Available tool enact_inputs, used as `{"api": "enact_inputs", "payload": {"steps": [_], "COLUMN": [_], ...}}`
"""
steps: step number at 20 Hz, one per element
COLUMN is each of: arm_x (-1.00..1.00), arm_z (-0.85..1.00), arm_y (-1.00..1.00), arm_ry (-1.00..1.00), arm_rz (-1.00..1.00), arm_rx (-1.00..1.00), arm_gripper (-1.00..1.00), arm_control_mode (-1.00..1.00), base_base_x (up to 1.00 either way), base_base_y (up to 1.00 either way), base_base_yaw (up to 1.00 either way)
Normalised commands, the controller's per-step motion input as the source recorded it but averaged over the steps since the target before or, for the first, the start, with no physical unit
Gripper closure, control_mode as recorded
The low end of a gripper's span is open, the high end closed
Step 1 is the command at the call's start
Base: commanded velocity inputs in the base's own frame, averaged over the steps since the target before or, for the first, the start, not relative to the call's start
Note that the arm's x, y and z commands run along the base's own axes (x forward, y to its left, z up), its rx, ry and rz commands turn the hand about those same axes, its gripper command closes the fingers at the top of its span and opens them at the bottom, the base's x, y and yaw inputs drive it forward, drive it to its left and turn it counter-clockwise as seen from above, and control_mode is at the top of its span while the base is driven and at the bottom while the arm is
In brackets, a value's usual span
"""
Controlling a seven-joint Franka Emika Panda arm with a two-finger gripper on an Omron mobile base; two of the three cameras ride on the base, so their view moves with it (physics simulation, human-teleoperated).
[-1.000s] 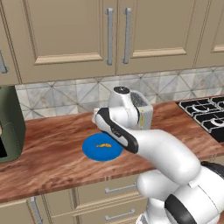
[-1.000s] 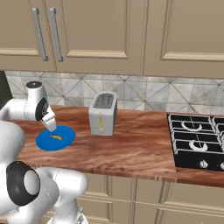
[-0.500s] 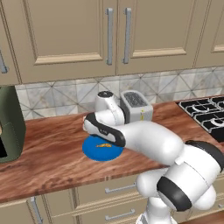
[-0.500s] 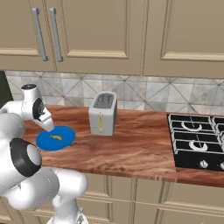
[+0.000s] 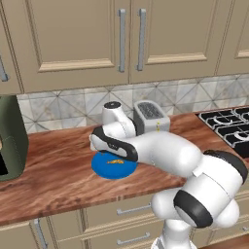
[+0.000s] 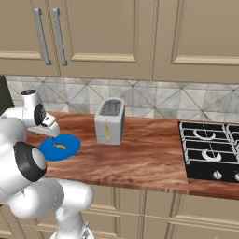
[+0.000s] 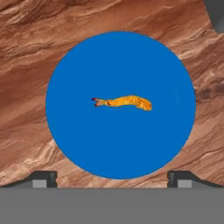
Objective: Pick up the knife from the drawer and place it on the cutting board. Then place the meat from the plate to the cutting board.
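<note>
Cam setup: 2 base cams + hand cam
Base cams sit behind arm, L & R, facing fwd/down; both share the plate (image 5: 113,167) (image 6: 59,147) & toaster (image 5: 151,117) (image 6: 109,121). Hand cam looks straight down, close over plate (image 7: 120,144).

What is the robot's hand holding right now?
Nothing. The gripper is open and hangs above the blue plate; the little orange meat lies untouched on it.

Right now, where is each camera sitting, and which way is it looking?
Left base view: behind the arm's left, looking forward and down at the counter; white arm rises lower right.
Right base view: behind its right; arm at lower left.
Hand view: on the hand, looking straight down; finger tips at bottom.
All share the plate and meat.
</note>
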Motion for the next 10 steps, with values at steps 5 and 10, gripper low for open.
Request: {"api": "enact_inputs", "payload": {"steps": [5, 10], "arm_x": [-0.01, -0.14], "arm_z": [0.0, -0.04], "arm_y": [-0.09, -0.2], "arm_ry": [0.0, 0.0], "arm_rz": [0.3, 0.29], "arm_rx": [-0.02, -0.01], "arm_gripper": [-1.0, -1.0], "arm_control_mode": [-1.0, -1.0], "base_base_x": [0.0, 0.0], "base_base_y": [0.0, 0.0], "base_base_yaw": [0.0, 0.0]}}
